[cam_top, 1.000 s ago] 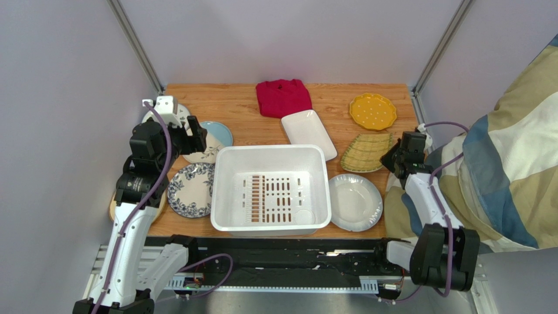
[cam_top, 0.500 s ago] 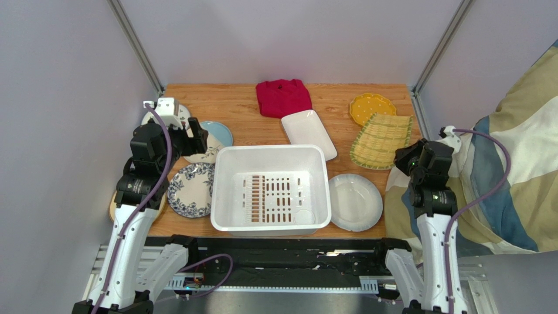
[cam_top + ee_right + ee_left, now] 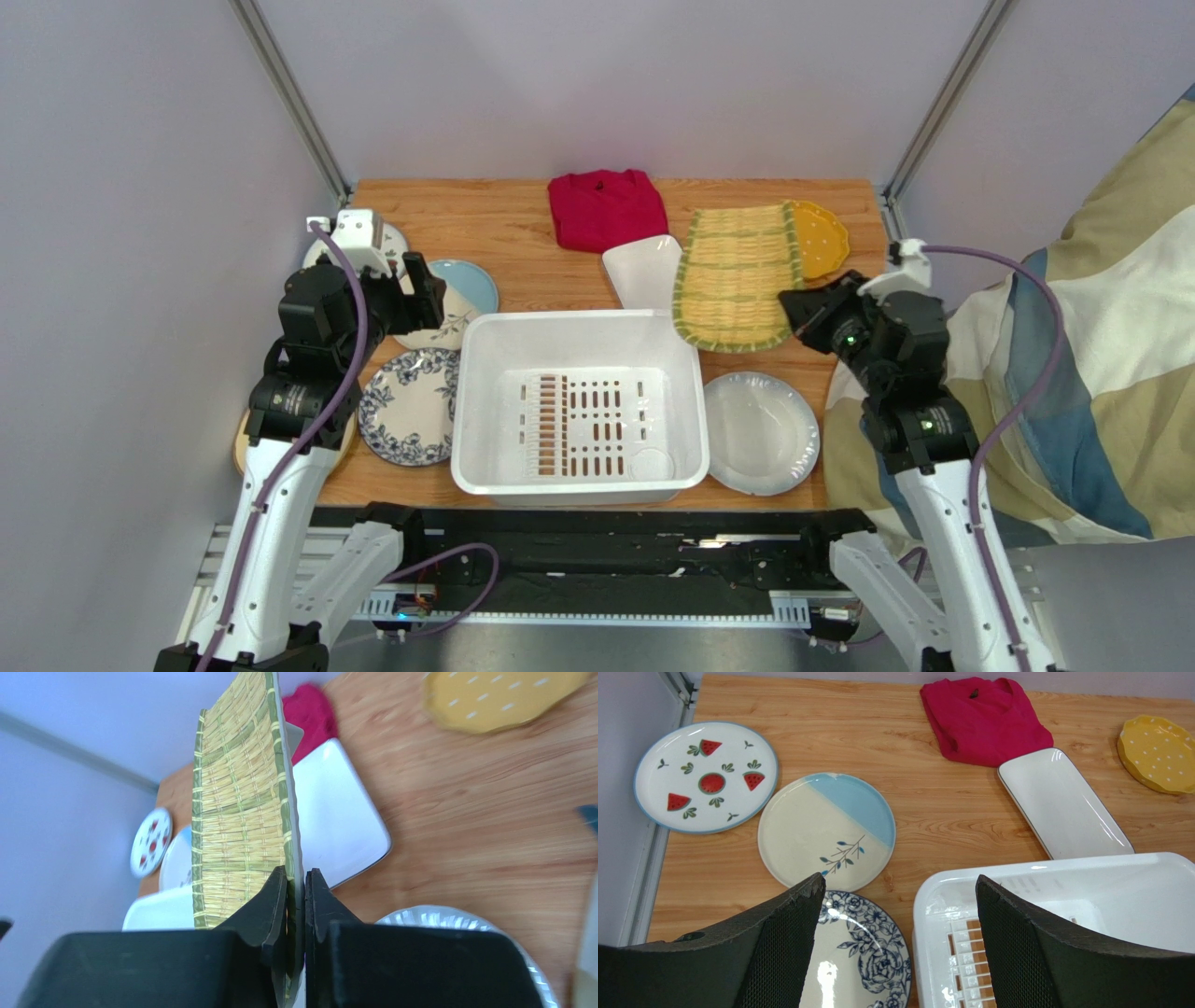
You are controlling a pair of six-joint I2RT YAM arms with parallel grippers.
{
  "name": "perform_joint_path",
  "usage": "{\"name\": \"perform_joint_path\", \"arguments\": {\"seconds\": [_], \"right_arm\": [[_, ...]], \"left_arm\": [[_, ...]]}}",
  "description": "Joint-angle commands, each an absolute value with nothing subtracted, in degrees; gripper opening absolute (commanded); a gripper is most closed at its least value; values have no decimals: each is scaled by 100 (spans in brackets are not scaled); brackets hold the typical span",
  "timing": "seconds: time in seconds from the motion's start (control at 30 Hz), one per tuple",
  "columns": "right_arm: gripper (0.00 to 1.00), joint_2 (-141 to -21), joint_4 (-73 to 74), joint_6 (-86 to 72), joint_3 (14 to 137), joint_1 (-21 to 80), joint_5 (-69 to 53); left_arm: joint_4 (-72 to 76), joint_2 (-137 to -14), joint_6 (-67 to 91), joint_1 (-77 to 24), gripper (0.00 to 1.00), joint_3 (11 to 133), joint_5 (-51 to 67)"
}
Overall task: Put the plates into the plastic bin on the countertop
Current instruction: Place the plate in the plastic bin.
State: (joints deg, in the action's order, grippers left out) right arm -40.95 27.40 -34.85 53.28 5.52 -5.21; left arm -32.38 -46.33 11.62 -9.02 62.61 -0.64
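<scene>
The left gripper [image 3: 899, 882] is hovering spread wide over the blue floral plate [image 3: 854, 952] beside the bin [image 3: 582, 321]. The right gripper [image 3: 295, 875] is pinching the woven plate [image 3: 732, 273] by 1 thin edge, holding it airborne behind the bin. If it slips, it could be cracking the white rectangular plate [image 3: 638, 266] underneath.

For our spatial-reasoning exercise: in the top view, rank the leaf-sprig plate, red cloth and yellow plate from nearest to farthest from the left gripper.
1. Leaf-sprig plate, beside the left gripper.
2. Red cloth, back centre.
3. Yellow plate, back right.
</scene>
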Motion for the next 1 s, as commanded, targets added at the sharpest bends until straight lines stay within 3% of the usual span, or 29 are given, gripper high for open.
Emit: {"name": "perform_joint_path", "arguments": {"seconds": [0.0,0.33,0.53,0.97], "right_arm": [[0,-4516,1873,-3674,5423,1940,-264],[0,-5508,1336,-3937,5327,4137,-98],[0,-6152,670,-4421,4887,4587,-211],[0,-7637,71,-4544,5142,4974,-483]], "left_arm": [[-3138,-4588,1143,-932,84,6258,-44],[-3111,-4588,1142,-932,84,6214,-35],[-3111,-4597,1125,-932,84,6205,-70],[-3111,-4623,1081,-932,84,6188,-79]]}}
